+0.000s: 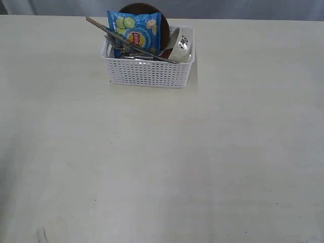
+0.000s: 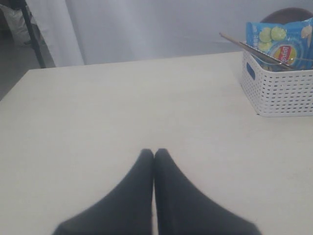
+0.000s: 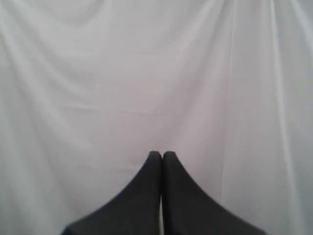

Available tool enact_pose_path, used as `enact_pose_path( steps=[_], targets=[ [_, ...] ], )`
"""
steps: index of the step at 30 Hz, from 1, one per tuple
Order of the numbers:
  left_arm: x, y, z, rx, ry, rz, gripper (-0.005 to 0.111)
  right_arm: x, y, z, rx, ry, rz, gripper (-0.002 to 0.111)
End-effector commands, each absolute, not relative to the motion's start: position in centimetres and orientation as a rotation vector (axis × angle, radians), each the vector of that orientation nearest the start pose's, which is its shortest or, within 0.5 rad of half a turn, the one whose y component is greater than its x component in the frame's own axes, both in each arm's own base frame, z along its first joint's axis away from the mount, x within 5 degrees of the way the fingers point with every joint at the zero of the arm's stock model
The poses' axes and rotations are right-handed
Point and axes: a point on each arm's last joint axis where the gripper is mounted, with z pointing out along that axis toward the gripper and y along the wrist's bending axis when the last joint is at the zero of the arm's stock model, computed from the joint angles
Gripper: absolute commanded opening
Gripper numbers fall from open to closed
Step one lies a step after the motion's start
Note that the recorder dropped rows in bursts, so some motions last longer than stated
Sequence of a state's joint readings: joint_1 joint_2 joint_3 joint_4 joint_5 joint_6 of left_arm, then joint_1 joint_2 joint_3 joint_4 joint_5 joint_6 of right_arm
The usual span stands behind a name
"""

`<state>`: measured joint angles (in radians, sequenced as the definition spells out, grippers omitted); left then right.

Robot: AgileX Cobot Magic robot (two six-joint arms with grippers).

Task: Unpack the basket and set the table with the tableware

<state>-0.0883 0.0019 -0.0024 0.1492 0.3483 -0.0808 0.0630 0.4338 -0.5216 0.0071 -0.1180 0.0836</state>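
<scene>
While my left fingers (image 2: 134, 200) and right fingers (image 3: 139, 200) meet tip to tip, empty, basket (image 1: 147, 73) stands packed on worktop (image 1: 162, 167); cutlery (image 1: 129, 45) atop basket: stiff, light, likely slippery; I'd pinch mid-handle.

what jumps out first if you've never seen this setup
A white basket sits crammed full on the wide cream table, near the top middle of the exterior view. A bright blue chip bag stands upright in it, with a brown plate behind, a speckled bowl tipped on edge at the right end, and cutlery poking out to the left.
</scene>
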Motion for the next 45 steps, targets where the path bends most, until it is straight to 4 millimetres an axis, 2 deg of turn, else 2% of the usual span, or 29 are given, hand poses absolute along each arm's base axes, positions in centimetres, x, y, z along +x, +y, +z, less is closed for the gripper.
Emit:
enact_pose_path(
  steps=[1,4,7,8,10,12,17,21,26,32,39,42,45],
  targets=[
    [5.4,0.0,18.2,0.100,1.825,0.017,0.000,16.5,2.5,38.0,-0.050,1.647,0.181,0.000],
    [5.4,0.0,18.2,0.100,1.825,0.017,0.000,22.9,7.4,35.9,-0.302,1.986,0.207,0.000],
    [5.4,0.0,18.2,0.100,1.825,0.017,0.000,26.9,12.8,31.6,-0.597,2.351,0.179,0.000],
    [5.4,0.0,18.2,0.100,1.825,0.017,0.000,28.0,14.6,30.2,-0.664,2.423,0.177,0.000],
    [5.4,0.0,18.2,0.100,1.825,0.017,0.000,29.7,17.7,28.7,-0.747,2.462,0.184,0.000],
    [5.4,0.0,18.2,0.100,1.825,0.017,0.000,30.7,19.5,28.3,-0.781,2.446,0.196,0.000],
    [5.4,0.0,18.2,0.100,1.825,0.017,0.000,32.6,21.2,29.1,-0.789,2.430,0.214,0.000],
    [5.4,0.0,18.2,0.100,1.825,0.017,0.000,34.5,22.4,29.7,-0.917,2.396,0.171,0.000],
    [5.4,0.0,18.2,0.100,1.825,0.017,0.000,37.2,24.4,29.9,-0.987,2.446,0.168,0.000],
    [5.4,0.0,18.2,0.100,1.825,0.017,0.000,38.7,27.2,28.6,-1.258,2.435,0.341,0.000],
    [5.4,0.0,18.2,0.100,1.825,0.017,0.000,40.2,28.5,25.8,-1.324,2.430,0.363,0.000],
    [5.4,0.0,18.2,0.100,1.825,0.017,0.000,40.6,28.7,24.8,-1.323,2.429,0.360,0.010],
    [5.4,0.0,18.2,0.100,1.825,0.017,0.000,41.0,28.9,24.5,-1.302,2.406,0.354,0.029]
  ],
)
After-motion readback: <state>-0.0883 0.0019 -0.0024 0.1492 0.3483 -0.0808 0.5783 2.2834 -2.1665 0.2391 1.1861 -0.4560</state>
